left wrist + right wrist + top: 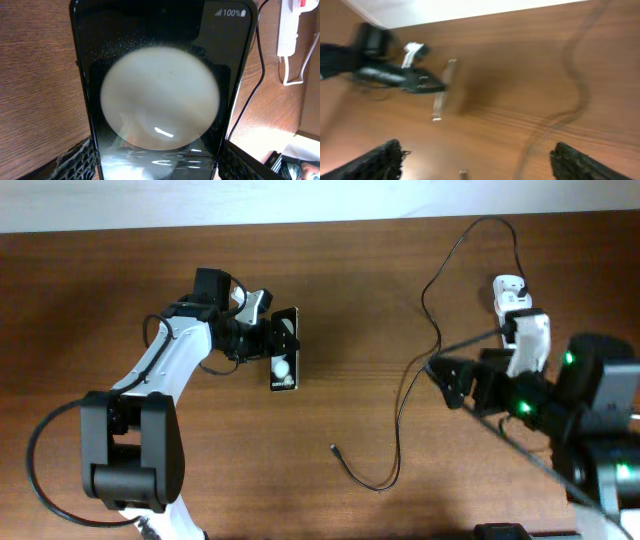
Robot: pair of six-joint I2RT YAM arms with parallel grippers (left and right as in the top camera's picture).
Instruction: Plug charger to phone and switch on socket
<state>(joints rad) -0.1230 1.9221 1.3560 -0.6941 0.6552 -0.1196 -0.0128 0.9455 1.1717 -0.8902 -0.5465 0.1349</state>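
The phone (284, 350) is held in the left end effector (157, 165), which is closed on it. In the left wrist view its two long edges are seen caught between the ribbed pads (80, 161), and the gap is filled by the screen. Seen from overhead, the long axis of the phone runs from the far side of the bench (100, 270) to the near side, with the white text at the near end. It is lifted clear of the bench, but which end carries the port cannot be told.

The right end effector (447, 383) is spread wide, and nothing is gripped in it.

The cable (400, 410) is laid loose across the bench. It winds from the power strip (525, 330), which is partly hidden by the right arm, toward the near side. It ends in the plug tip (333, 448), which lies alone on the wood, apart from the phone and off to the near right of its text end.

The plug tip is thus placed between the two end effectors, nearer to the left one. As the left one is occupied, the pick-up is judged to fall to the right arm. For that, a reach to the left and toward the near edge would be needed.
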